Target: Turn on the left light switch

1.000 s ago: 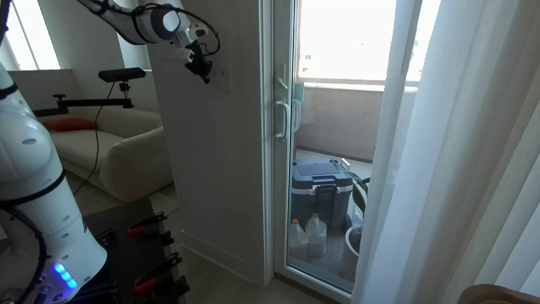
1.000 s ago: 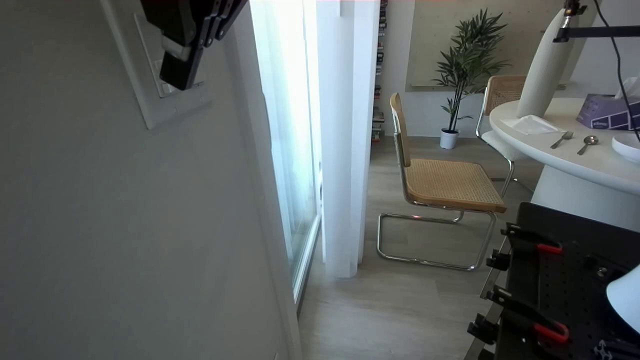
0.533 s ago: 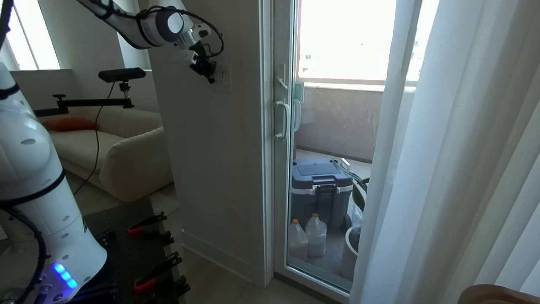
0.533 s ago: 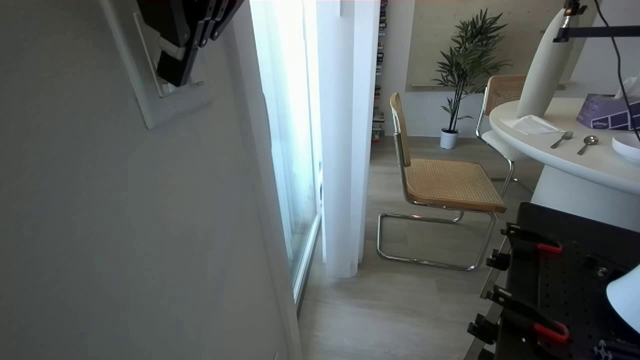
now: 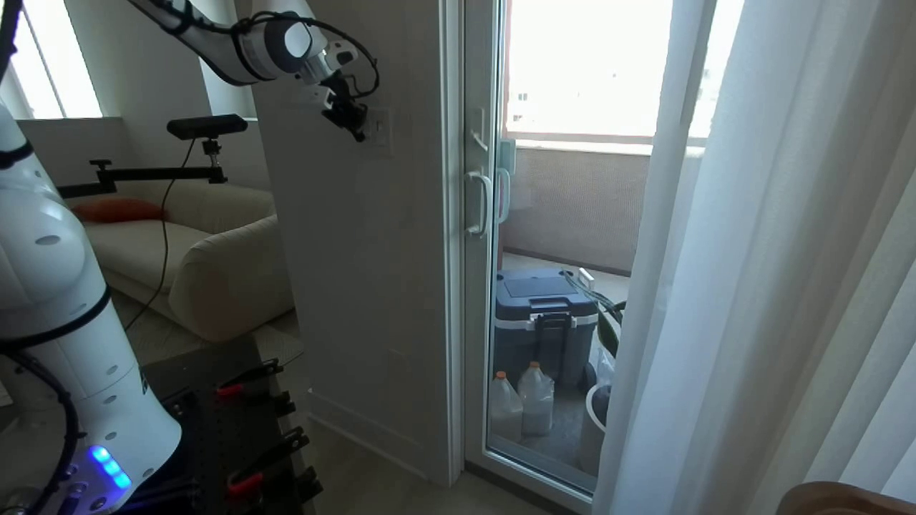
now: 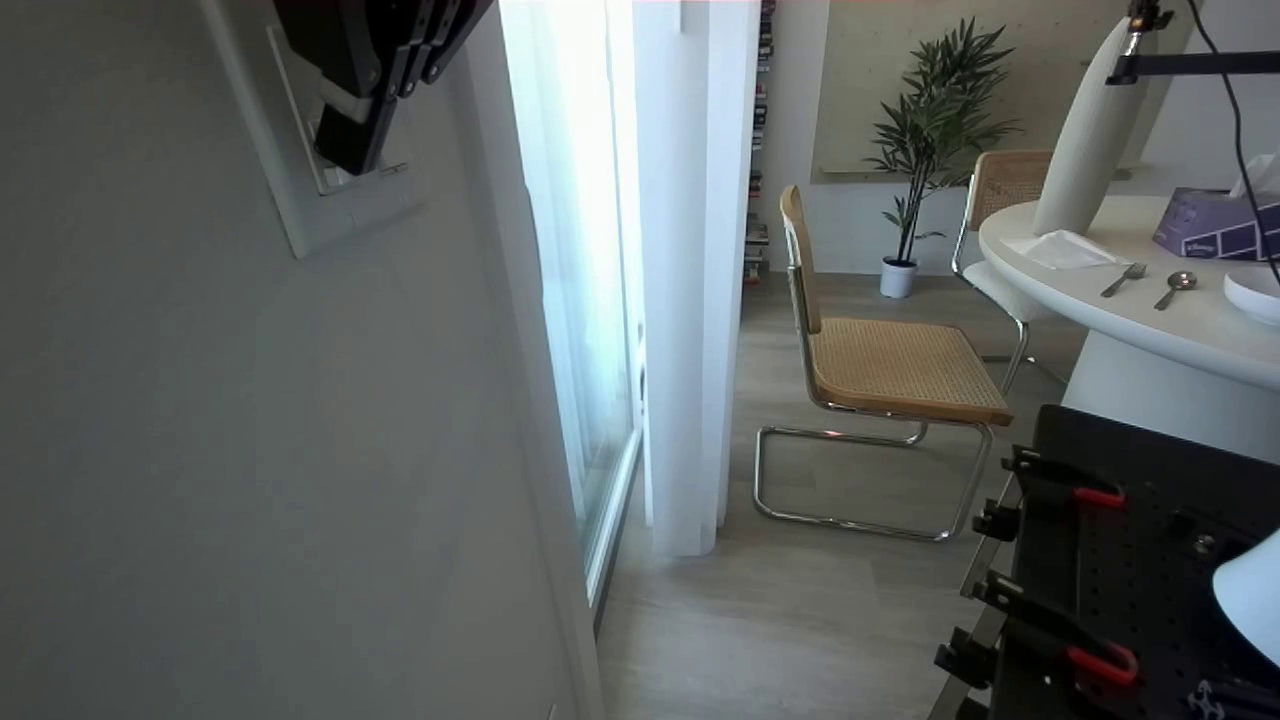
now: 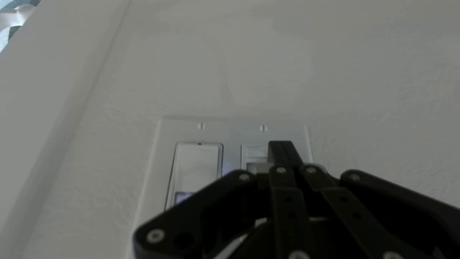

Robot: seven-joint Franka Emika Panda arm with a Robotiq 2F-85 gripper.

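Claw [image 7: 283, 148] fingers together, tips over the left light switch [image 7: 256, 151]; can't tell if they touch. It's on the side farther from the glass door [image 5: 478, 322], in a white plate [image 7: 231, 135] on the wall [image 5: 358, 250]. Sheer curtain [image 5: 758, 250] across part of the door, cream sofa [image 5: 232, 272] past the wall's other edge, cane chair [image 6: 900, 370] near the curtain.

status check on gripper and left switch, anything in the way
Gripper shut, at the left light switch; contact unclear. Switch partly hidden by the gripper in wrist view, on or off can't be told. No other obstruction seen.
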